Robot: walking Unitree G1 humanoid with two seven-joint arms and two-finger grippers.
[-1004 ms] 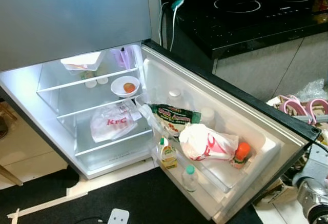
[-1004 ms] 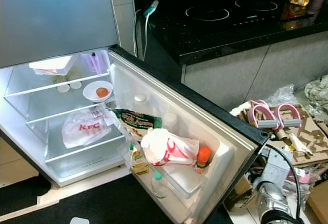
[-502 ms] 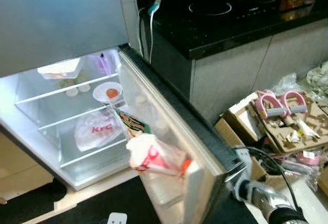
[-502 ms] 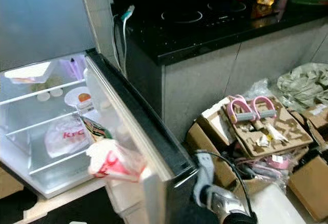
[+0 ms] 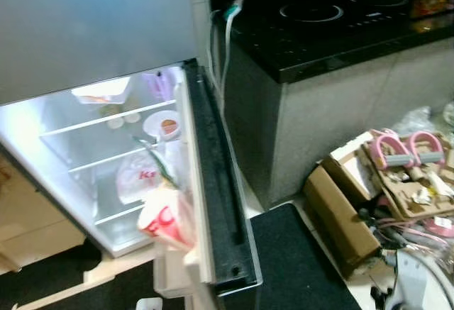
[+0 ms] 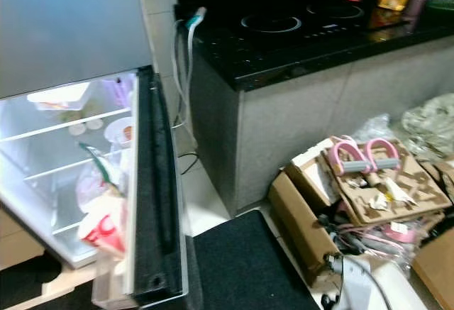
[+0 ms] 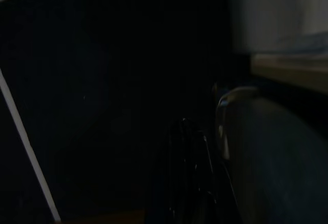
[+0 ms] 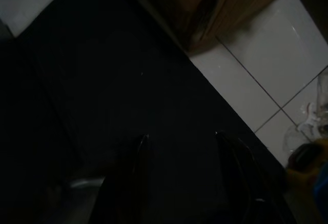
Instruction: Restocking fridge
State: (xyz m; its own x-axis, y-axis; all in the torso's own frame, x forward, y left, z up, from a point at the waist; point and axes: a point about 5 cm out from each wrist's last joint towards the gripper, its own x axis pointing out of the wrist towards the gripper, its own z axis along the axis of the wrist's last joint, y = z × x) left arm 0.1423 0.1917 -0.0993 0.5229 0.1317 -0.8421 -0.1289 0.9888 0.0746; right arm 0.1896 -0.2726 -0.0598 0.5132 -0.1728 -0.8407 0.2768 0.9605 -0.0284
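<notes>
The fridge point(image 5: 42, 122) stands open and lit, and its door point(image 5: 216, 203) is swung round so that I see its black edge. On the shelves are a white tray point(image 5: 99, 90), a bowl point(image 5: 162, 123) with something orange in it and a white KFC bag point(image 5: 138, 179). A red and white bag point(image 5: 164, 219) sits in the door rack. My right gripper point(image 8: 182, 142) hangs open over the black floor mat point(image 8: 128, 70) with nothing between its fingers. Its silver arm point(image 6: 362, 281) shows at the lower right. The left wrist view is very dark; my left gripper point(image 7: 189, 183) is a faint shape.
A black counter with an induction hob point(image 5: 312, 12) stands right of the fridge, a cable point(image 5: 227, 26) hanging at its corner. Cardboard boxes point(image 5: 340, 211) and pink handles point(image 5: 404, 150) crowd the floor at the right. A black mat point(image 5: 298, 267) lies by the door.
The fridge door has swung from wide open to nearly edge-on, hiding most of its rack. My right arm has dropped lower and away from the door. The camera has also shifted.
</notes>
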